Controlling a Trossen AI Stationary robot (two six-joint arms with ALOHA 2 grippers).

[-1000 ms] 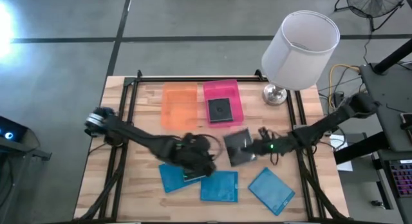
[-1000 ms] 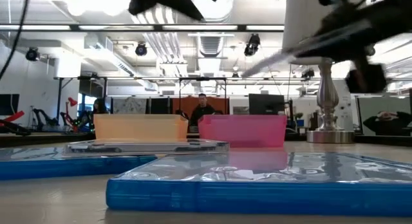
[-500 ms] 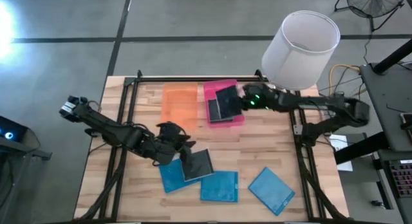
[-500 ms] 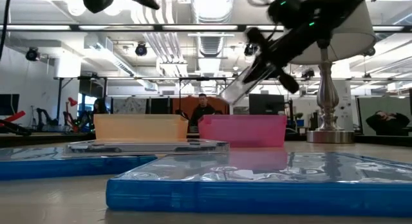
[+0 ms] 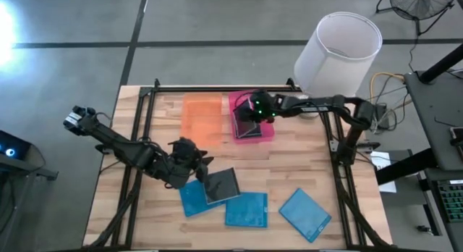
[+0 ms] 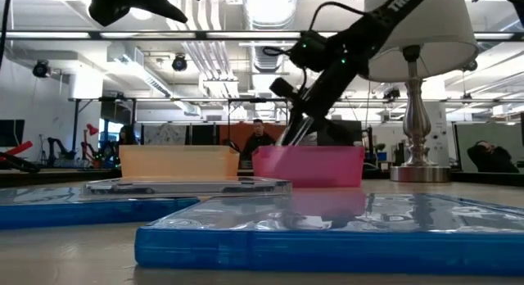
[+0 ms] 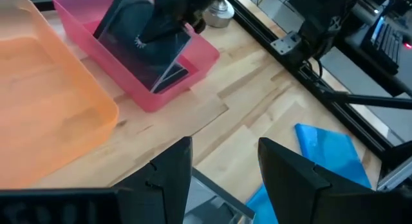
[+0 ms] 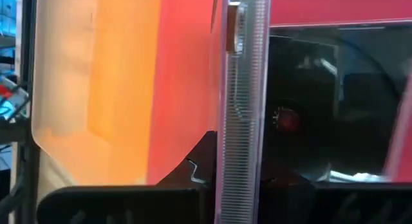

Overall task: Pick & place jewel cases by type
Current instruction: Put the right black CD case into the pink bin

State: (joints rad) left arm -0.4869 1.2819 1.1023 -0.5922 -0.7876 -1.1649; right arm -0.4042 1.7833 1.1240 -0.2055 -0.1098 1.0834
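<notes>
My right gripper (image 5: 255, 116) is over the pink tray (image 5: 269, 111), shut on a dark jewel case (image 6: 296, 136) that tilts down into the tray. A second dark case (image 8: 315, 114) lies flat in that tray. My left gripper (image 5: 194, 162) hovers open near the table's left-middle, beside a third dark case (image 5: 221, 184). That case lies partly on two blue cases (image 5: 192, 201) (image 5: 246, 211). Another blue case (image 5: 304, 213) lies flat to the right. The orange tray (image 5: 201, 118) stands left of the pink one. My right gripper pinches the dark jewel case between its two fingers, with the clear spine edge (image 8: 241, 95) running out between them. It comes slanting down from the right and far side. The case is steeply tilted, its lower end (image 7: 168, 76) inside the pink tray; whether it rests there I cannot tell.
A lamp with a white shade (image 5: 337, 45) and metal base (image 5: 309, 106) stands at the far right corner, close to my right arm. Black frame rails (image 5: 334, 147) run along the table's sides. Bare wood (image 5: 289, 165) shows between the trays and the blue cases.
My right gripper has carried the dark case from the table's middle toward the far edge, over the pink tray, then tipped and lowered it into the tray. My left gripper has drawn back toward the left edge and risen, uncovering the dark case on the blue ones.
</notes>
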